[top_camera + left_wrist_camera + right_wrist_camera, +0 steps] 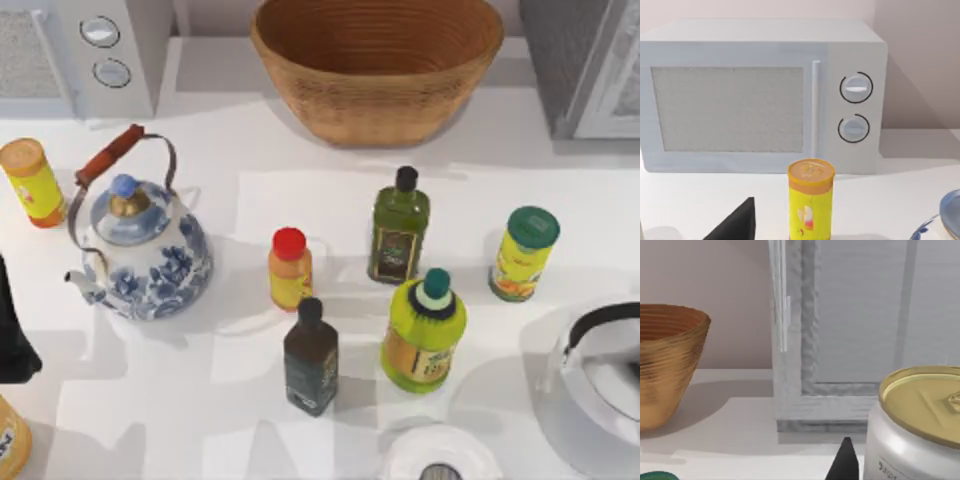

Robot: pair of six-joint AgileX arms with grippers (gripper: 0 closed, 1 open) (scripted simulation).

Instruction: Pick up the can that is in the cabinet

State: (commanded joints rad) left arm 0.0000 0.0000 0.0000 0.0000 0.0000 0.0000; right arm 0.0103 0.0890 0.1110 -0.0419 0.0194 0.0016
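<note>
The cabinet (562, 70) is a grey speckled box at the table's back right corner. Its white-framed door panel (860, 315) faces the right wrist camera, and nothing inside it shows, so the can is hidden. One dark fingertip (845, 460) of my right gripper rises in front of the cabinet, beside a silver tin (912, 440) with a gold lid. My left arm (15, 330) is parked at the table's left edge, and one black fingertip (737, 222) of it points toward the microwave.
A white microwave (100, 50) stands back left and a wicker basket (378, 60) back centre. Mid-table stand a blue-and-white teapot (145, 250), a yellow canister (33, 182), several bottles around the dark green bottle (398, 225), and a green-lidded canister (522, 255). A steel kettle (600, 370) sits front right.
</note>
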